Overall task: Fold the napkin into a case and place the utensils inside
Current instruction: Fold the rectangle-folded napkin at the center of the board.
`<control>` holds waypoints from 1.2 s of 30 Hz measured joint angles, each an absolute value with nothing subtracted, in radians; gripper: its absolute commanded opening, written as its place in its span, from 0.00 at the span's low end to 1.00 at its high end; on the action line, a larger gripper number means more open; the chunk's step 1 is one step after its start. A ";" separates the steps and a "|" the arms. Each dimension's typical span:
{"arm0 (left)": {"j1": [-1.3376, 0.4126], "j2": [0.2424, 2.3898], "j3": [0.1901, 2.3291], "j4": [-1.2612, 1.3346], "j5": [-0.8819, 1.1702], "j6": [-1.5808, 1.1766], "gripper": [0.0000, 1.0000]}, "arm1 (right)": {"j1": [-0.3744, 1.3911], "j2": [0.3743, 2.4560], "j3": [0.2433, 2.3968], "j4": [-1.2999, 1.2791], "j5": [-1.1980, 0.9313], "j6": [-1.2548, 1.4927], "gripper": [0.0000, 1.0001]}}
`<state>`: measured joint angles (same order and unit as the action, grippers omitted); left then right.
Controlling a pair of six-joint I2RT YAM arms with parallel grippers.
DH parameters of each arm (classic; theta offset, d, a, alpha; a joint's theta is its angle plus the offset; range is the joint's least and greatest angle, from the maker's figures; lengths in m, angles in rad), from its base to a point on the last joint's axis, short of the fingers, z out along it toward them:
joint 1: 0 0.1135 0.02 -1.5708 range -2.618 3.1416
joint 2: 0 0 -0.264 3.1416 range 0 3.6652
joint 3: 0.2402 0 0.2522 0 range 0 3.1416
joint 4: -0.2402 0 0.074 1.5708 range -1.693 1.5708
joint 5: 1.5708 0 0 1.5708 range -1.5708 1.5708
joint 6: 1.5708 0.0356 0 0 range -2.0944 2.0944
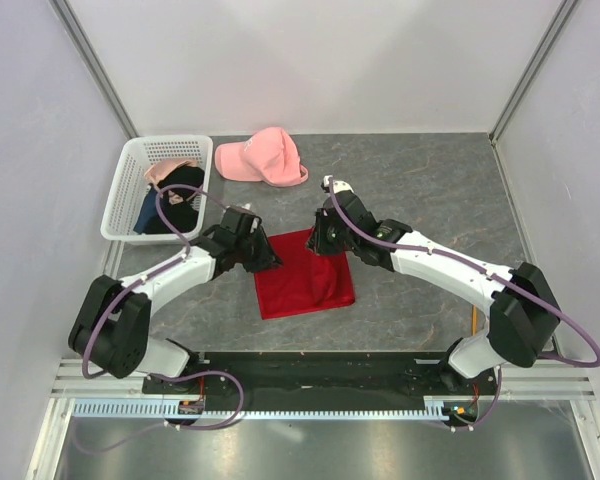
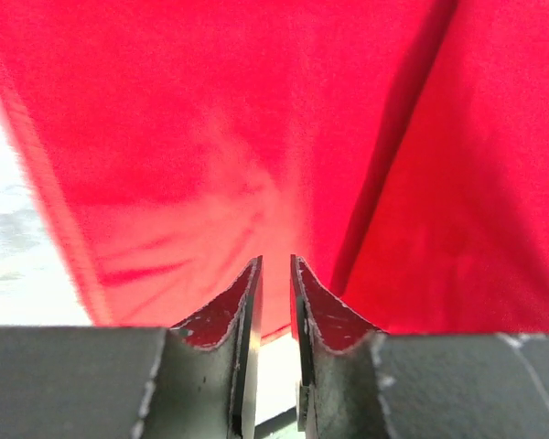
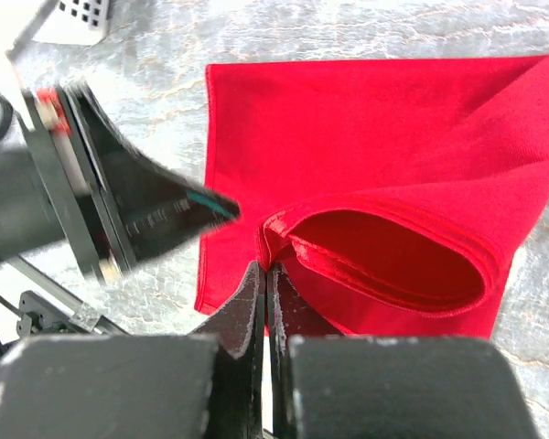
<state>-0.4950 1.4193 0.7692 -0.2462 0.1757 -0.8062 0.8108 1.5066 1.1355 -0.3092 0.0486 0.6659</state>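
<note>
The worktop is grey and marbled, closed in by pale walls on the left, far and right sides. At its middle lies the napkin, red and partly doubled over, between the two arms. The right end effector is closed tight on the napkin's edge, holding a top layer up in a loop. The left end effector is at the napkin's left edge, its fingers a narrow slit apart with nothing seen between them. A white basket of dark garments stands far left, with a pink cap just right of it. A thin orange utensil lies near right.
</note>
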 measured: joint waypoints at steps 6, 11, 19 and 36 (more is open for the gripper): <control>-0.418 1.466 0.749 -0.251 0.156 -0.799 0.20 | 0.824 1.521 1.136 -0.297 0.003 0.634 0.00; -0.418 1.536 0.720 -0.238 0.176 -0.798 0.20 | 0.860 1.595 1.166 -0.295 -0.031 0.619 0.00; -0.418 1.537 0.698 -0.176 0.190 -0.798 0.20 | 0.895 1.701 1.236 -0.286 -0.047 0.617 0.00; -0.419 1.518 0.666 -0.128 0.193 -0.798 0.20 | 0.900 1.897 1.372 -0.255 -0.038 0.625 0.00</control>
<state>-0.4194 1.5181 0.6662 -0.1276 0.1932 -0.7979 0.8997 1.8969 1.3716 -0.2546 -0.0380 0.6250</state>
